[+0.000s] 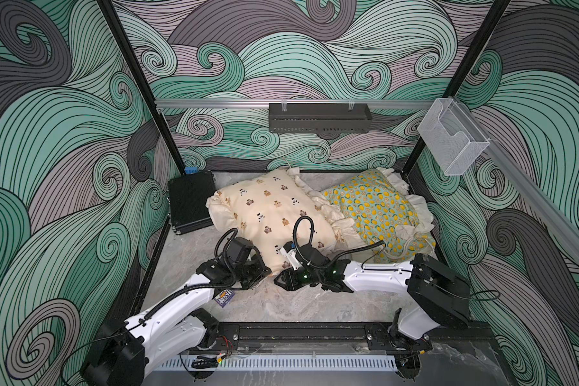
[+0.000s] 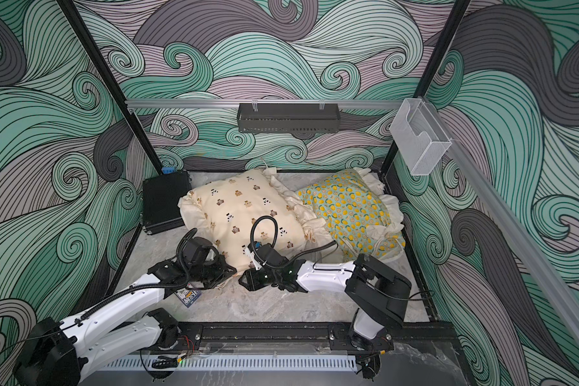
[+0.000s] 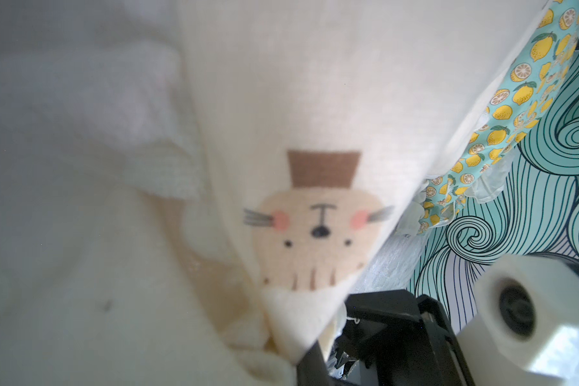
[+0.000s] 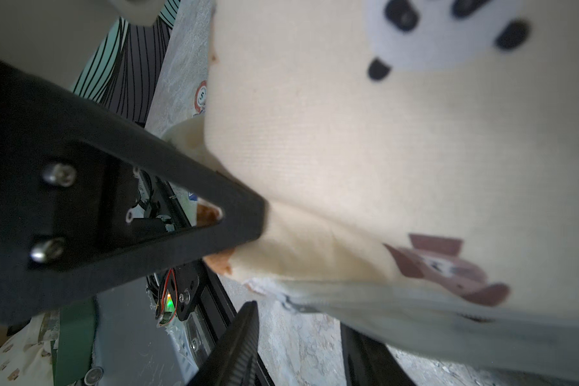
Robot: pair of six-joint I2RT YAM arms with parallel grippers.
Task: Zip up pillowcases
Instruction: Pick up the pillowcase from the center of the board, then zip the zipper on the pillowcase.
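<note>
The cream bear-and-panda pillowcase [image 1: 274, 207] [image 2: 248, 214] lies across the middle of the marble table [image 1: 298, 307]. The teal lemon pillowcase [image 1: 375, 207] [image 2: 345, 204] rests against its right side. My left gripper [image 1: 264, 272] [image 2: 231, 270] is shut on the cream pillowcase's near corner. In the right wrist view that gripper's black fingertip [image 4: 258, 217] pinches the fabric [image 4: 381, 150]. My right gripper [image 1: 279, 280] [image 2: 243, 280] [image 4: 298, 314] is open just right of that corner, under the pillowcase's near edge, with only table between its fingers. The zipper is not clearly visible.
A black box [image 1: 189, 200] stands at the back left beside the cream pillowcase. A small printed card [image 1: 226, 297] lies under the left arm. A black tray [image 1: 318, 117] hangs on the back rail. A white mesh holder [image 1: 452, 137] is mounted on the right rail.
</note>
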